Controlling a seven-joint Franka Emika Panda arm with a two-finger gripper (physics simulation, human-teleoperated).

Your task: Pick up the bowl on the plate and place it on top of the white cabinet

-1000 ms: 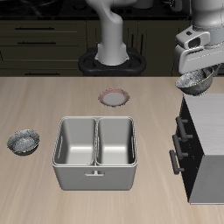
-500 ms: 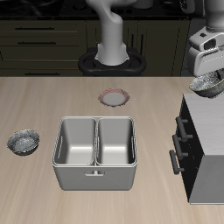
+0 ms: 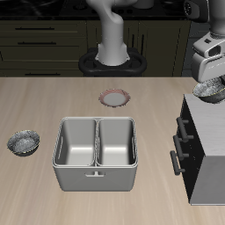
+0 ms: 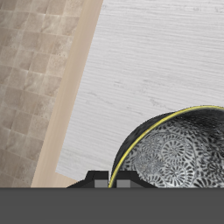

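My gripper [image 3: 211, 77] is shut on the rim of the dark grey speckled bowl [image 3: 211, 90] and holds it just above the back part of the white cabinet's top [image 3: 211, 123]. In the wrist view the bowl [image 4: 179, 153] hangs over the cabinet's pale top [image 4: 149, 70], close to one corner of it. The plate [image 3: 115, 97], with its reddish-pink rim, lies bare on the table behind the basin.
A grey two-compartment metal basin [image 3: 95, 151] stands mid-table. A second speckled bowl [image 3: 24, 142] lies beside it toward the table's edge. The cabinet's dark front carries long metal bar handles [image 3: 177, 149].
My gripper has carried the bowl sideways over the cabinet's top and lowered it closer to it.
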